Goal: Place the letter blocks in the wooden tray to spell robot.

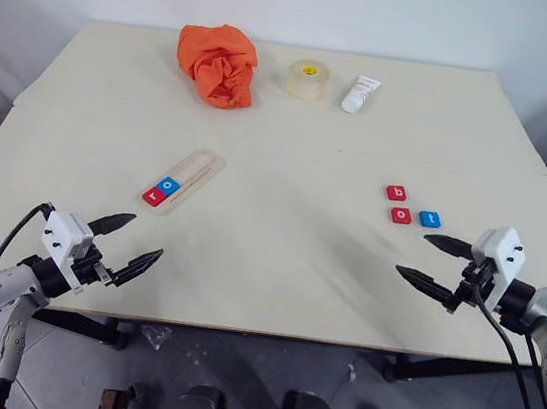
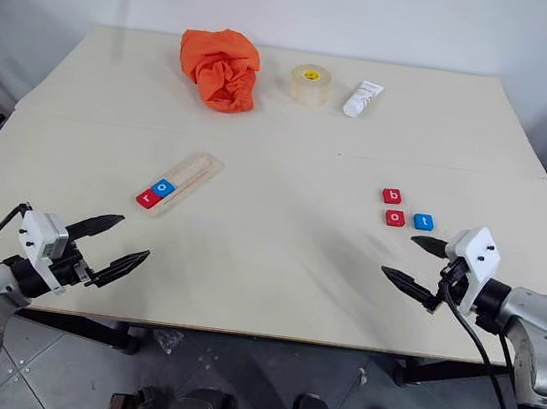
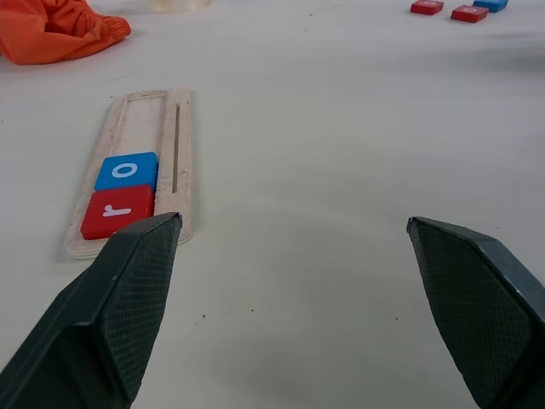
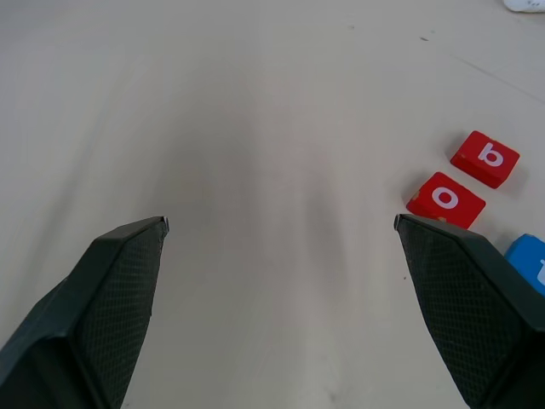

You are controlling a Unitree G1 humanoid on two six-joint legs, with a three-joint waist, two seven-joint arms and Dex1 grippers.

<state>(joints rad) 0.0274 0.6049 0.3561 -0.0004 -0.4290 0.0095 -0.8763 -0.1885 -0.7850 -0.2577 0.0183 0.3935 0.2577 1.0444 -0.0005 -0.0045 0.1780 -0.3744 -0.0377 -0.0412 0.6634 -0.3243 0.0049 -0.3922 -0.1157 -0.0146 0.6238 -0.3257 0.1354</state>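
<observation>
Pale cream covers the whole surface [image 1: 276,265], a wide top with a seam running across its middle and a plain white wall behind it. Nearest the camera, at lower left of the head view, the left claw [image 1: 133,245] hovers over the front edge with its two black fingers spread apart and nothing between them. At lower right the right claw [image 1: 435,263] hangs likewise, fingers wide apart and empty.

Just beyond the right claw, right of centre, lie three loose letter blocks: a red o block [image 1: 401,215] touching or nearly touching a blue t block [image 1: 430,219] beside it, and a red b block [image 1: 396,192] just behind the red o.

Left of centre sits the wooden tray [image 1: 200,167], angled diagonally. Its near end holds a red r block [image 1: 155,196] and, next to it, a blue o block [image 1: 168,187]; the rest of the groove is bare.

Along the far edge, from left to right, rest a crumpled orange cloth [image 1: 218,63], a roll of clear tape [image 1: 308,79] and a small white tube [image 1: 361,94].
</observation>
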